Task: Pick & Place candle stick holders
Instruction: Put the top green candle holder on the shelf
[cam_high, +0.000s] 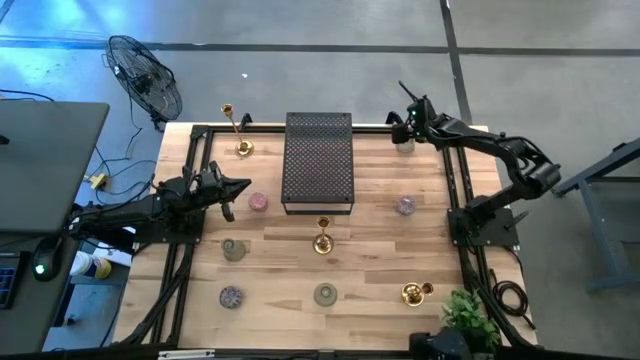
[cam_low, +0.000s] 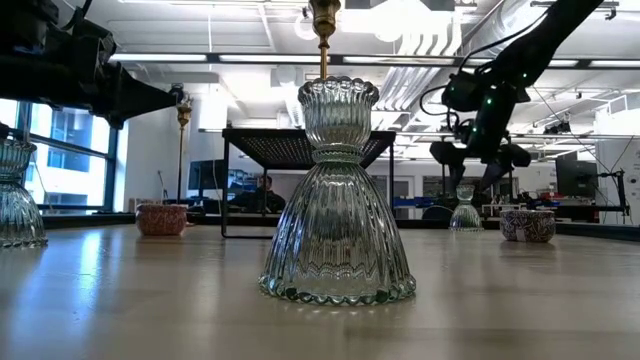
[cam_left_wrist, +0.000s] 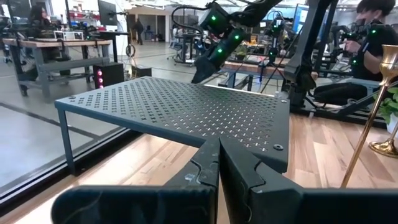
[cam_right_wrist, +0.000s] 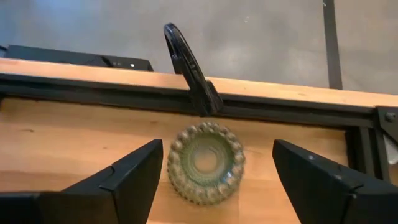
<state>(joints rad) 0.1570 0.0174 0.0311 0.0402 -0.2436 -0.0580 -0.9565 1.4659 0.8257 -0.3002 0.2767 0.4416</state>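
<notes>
The surface (cam_high: 380, 280) is pale planked wood with a soft sheen. The ribbed holder (cam_low: 338, 200) looks like clear glossy glass; the beaded cup (cam_right_wrist: 206, 162) greenish glass. The perforated box (cam_left_wrist: 186, 109) is matt dark metal, probably painted. The candlestick (cam_high: 323, 238) is polished gold.

In the low view the tall gold candlestick (cam_low: 322, 35) is mostly hidden behind the ribbed glass holder (cam_low: 338, 200), and its top is cut by the picture's edge. In the left wrist view the near gold candlestick (cam_left_wrist: 373, 112) is cut at the right edge, so its cup shows only partly, and its base is hidden behind the gripper. In the high view the glass holder (cam_high: 404, 144) under the right gripper (cam_high: 403, 128) is largely covered by it, and its shape cannot be told there.
</notes>
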